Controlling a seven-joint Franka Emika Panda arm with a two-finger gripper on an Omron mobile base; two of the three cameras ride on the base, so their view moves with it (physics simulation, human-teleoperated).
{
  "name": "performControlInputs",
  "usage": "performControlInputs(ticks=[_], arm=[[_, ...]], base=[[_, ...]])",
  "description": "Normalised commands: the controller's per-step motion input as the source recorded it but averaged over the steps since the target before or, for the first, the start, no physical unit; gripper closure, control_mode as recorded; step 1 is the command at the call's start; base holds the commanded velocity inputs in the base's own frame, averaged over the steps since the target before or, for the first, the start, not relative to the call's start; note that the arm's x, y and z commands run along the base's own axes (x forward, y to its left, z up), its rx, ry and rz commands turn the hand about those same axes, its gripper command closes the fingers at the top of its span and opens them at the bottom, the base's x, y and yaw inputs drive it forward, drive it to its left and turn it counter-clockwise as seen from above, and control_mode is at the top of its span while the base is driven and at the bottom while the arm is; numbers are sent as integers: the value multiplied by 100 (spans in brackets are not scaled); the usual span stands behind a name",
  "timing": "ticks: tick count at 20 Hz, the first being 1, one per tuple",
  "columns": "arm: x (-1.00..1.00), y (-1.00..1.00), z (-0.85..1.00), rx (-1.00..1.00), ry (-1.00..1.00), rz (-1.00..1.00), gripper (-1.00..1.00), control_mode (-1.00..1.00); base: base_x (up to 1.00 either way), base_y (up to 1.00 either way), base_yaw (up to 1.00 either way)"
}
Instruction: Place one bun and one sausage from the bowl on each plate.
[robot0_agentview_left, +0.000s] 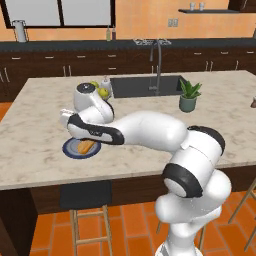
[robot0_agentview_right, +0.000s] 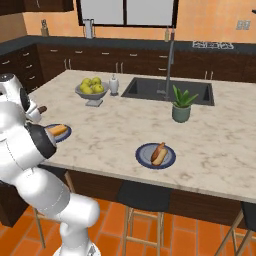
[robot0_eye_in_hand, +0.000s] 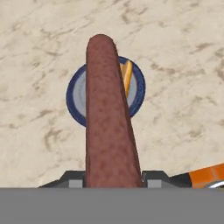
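The gripper (robot0_eye_in_hand: 113, 177) is closed on a dark reddish sausage (robot0_eye_in_hand: 107, 113), which sticks out from between the finger tips and hangs above a blue-rimmed plate (robot0_eye_in_hand: 76, 94) on the marble counter (robot0_eye_in_hand: 183, 65); a tan bun (robot0_eye_in_hand: 127, 76) already lies on that plate, partly hidden behind the sausage. From the right base camera, the held sausage's end (robot0_agentview_right: 42, 109) shows beside the arm above the near plate (robot0_agentview_right: 65, 135) with its bun (robot0_agentview_right: 57, 130), while a second plate (robot0_agentview_right: 155, 155) further along the counter carries a bun and sausage together
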Motion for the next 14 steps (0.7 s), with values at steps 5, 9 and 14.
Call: performControlInputs(ticks=[5,9,14], arm=[[60,15,-46,0,-6,0,100,-100],[44,28,-19,0,0,0,100,-100],[48,38,-22,0,0,0,100,-100]], base=[[0,0,0],[0,0,0],[0,0,0]])
